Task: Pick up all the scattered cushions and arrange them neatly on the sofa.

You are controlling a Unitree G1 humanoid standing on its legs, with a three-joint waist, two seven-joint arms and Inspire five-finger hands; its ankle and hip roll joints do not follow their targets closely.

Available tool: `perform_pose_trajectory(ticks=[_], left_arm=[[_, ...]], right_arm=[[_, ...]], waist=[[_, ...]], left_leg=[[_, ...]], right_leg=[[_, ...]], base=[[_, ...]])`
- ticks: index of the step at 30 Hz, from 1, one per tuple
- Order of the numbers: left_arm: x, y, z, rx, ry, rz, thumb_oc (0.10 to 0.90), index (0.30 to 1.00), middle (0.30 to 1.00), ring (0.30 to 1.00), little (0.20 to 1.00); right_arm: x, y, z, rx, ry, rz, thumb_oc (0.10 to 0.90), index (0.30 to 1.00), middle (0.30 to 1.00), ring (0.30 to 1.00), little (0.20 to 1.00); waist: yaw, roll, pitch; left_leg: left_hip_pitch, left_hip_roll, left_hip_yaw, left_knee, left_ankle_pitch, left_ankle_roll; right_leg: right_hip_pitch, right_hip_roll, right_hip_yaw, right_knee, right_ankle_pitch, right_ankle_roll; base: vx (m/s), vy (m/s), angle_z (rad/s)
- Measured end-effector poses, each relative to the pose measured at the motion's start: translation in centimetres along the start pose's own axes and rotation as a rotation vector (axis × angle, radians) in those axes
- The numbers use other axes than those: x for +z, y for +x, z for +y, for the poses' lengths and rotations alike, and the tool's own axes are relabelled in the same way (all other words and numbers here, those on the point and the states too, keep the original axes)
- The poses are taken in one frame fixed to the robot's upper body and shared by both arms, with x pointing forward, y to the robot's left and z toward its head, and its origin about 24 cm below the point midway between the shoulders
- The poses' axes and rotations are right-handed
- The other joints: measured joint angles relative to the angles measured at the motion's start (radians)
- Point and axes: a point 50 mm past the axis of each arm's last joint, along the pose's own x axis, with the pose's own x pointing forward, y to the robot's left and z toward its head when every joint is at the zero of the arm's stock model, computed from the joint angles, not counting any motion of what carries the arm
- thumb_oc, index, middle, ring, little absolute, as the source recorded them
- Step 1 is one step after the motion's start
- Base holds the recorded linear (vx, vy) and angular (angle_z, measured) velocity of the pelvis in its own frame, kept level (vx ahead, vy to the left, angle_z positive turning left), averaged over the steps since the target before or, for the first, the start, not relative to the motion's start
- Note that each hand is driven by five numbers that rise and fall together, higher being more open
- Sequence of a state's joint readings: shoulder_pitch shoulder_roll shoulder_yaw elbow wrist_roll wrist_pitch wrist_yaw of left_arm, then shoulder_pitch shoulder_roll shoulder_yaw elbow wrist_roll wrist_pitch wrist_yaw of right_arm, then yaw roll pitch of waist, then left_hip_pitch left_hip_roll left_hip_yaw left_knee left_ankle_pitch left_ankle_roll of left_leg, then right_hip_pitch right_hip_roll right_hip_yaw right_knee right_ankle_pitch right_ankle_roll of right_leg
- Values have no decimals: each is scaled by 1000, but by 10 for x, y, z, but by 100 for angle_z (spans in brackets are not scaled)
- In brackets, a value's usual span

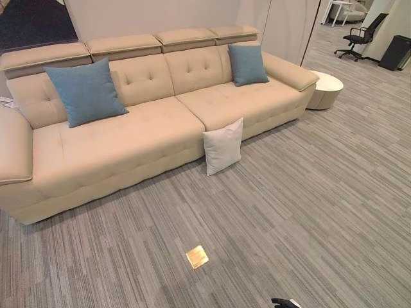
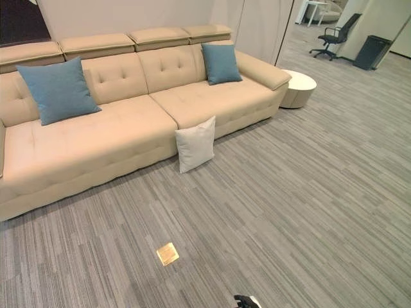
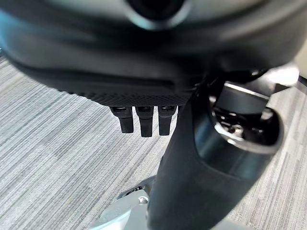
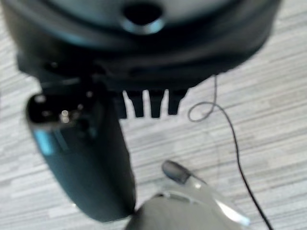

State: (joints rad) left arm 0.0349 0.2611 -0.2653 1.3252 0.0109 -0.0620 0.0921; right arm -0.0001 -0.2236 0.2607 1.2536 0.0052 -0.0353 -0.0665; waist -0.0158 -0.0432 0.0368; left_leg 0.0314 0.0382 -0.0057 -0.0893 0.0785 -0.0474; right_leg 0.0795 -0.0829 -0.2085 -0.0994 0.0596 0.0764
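Note:
A white cushion stands on the grey carpet, leaning against the front of the beige sofa near its middle seam. Two blue cushions rest upright against the sofa's backrest, one at the left end and the other at the right end. My left hand hangs over bare carpet with its fingers straight and nothing in it. My right hand likewise hangs over the carpet, its fingers relaxed and holding nothing. Both hands are far from the cushions.
A round white side table stands by the sofa's right arm. Farther back right are a black office chair and a dark bin. A brass floor plate lies in the carpet in front of me.

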Motion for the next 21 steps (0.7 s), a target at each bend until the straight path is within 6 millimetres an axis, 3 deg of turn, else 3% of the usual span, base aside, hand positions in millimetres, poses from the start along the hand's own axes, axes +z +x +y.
perform_pose_trajectory(ticks=[21], left_arm=[[-1,0,-4,-9,3,5,800,900,900,900,900]], right_arm=[[-3,0,-1,-3,12,8,800,900,900,900,900]], waist=[[-1,14,-8]], left_leg=[[0,6,1,-1,0,-1]], right_leg=[[-1,5,0,0,-3,-5]], base=[[5,-1,0]])
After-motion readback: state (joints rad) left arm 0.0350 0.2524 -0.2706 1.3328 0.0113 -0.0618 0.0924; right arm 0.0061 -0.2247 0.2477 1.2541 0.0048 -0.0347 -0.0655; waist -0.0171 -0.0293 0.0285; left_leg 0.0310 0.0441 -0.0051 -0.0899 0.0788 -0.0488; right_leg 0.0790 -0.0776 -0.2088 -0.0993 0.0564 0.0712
